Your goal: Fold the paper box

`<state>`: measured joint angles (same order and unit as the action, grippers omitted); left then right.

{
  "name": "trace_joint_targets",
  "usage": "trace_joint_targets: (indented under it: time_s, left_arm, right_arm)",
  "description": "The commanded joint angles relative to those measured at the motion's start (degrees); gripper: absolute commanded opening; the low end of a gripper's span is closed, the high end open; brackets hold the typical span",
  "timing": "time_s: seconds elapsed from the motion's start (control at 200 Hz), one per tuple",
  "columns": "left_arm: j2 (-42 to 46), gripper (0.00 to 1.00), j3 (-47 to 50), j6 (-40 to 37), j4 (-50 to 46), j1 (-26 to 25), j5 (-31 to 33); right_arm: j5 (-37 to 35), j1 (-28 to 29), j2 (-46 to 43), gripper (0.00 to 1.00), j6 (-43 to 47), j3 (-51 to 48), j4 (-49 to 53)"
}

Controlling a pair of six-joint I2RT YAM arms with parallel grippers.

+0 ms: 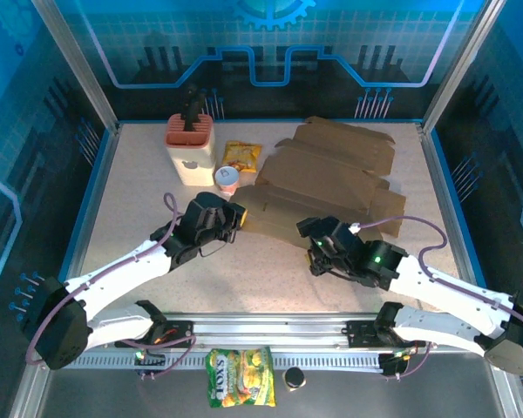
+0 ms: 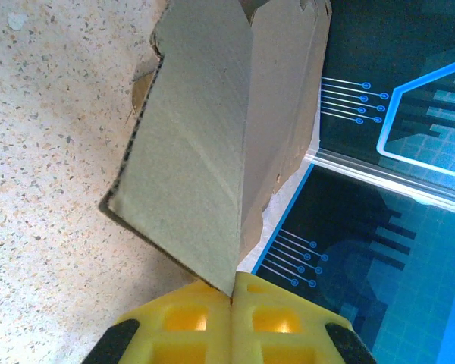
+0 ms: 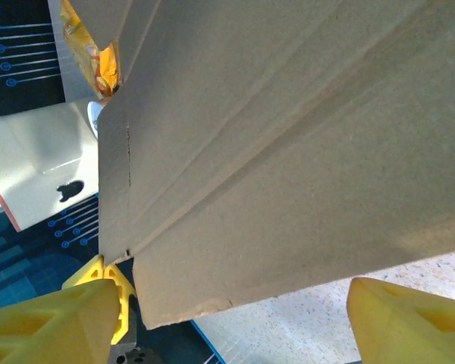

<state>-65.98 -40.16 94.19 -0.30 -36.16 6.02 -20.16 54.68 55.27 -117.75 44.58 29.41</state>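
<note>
The paper box point(image 1: 331, 178) is an unfolded brown cardboard blank lying across the middle and right of the table. My left gripper point(image 1: 236, 216) is shut on the blank's near-left corner, and in the left wrist view its yellow fingers point(image 2: 189, 322) pinch the tip of a raised flap point(image 2: 205, 144). My right gripper point(image 1: 317, 250) stands open at the blank's front edge. In the right wrist view the cardboard point(image 3: 288, 152) hangs just beyond the gap of the right gripper point(image 3: 231, 322), with a yellow fingertip point(image 3: 409, 318) wide to each side, not touching it.
A white container with a pink top point(image 1: 192, 150) stands at the back left, with a yellow snack bag point(image 1: 241, 157) and a small cup point(image 1: 228, 178) beside it. Another snack bag point(image 1: 241, 389) and a dark cap point(image 1: 294, 378) lie in front of the arm bases.
</note>
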Motion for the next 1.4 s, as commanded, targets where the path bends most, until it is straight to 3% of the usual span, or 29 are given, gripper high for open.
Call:
trace_joint_targets:
  time_s: [0.0,0.16,0.435,0.49,0.625,0.74,0.975,1.151,1.251,1.396]
  left_arm:
    - [1.6,0.0,-2.5,0.1,-1.1,0.6,-1.7]
    - [2.2,0.0,-2.2,0.3,-1.3,0.7,-2.0]
    - [2.5,0.0,-3.0,-0.1,-0.9,1.0,-3.0]
    - [2.6,0.04,-3.7,-0.6,-0.9,1.2,-3.4]
    - [3.6,0.49,-8.2,-5.2,-5.6,1.6,-4.2]
    - [4.6,0.67,-14.0,-11.2,-11.8,2.1,-4.0]
    - [5.7,0.77,-27.6,-25.7,-24.2,3.4,-0.8]
    - [6.0,0.76,-36.1,-33.8,-31.0,6.6,3.3]
    - [6.3,0.75,-38.4,-35.7,-33.3,10.0,4.1]
    - [6.1,0.71,-40.5,-37.4,-36.2,14.5,4.0]
  right_arm:
    - [-3.2,-1.2,0.6,0.74,-0.5,-0.1,-1.2]
    - [-2.7,-4.2,2.0,0.57,2.1,2.2,-1.1]
    - [-2.6,-8.9,4.2,0.0,9.3,9.6,1.8]
    - [-1.6,-10.5,4.9,0.0,11.2,11.2,2.0]
    - [1.5,-14.7,7.0,0.0,17.3,16.2,0.4]
    - [4.7,-18.7,9.8,0.0,23.7,22.8,0.1]
    - [7.7,-24.4,14.0,0.0,33.7,40.2,4.2]
    - [7.4,-24.5,14.5,0.0,37.5,52.6,10.0]
    - [6.2,-22.8,14.5,0.0,38.6,60.0,17.2]
    - [-0.3,-14.1,15.0,0.0,37.3,68.5,25.0]
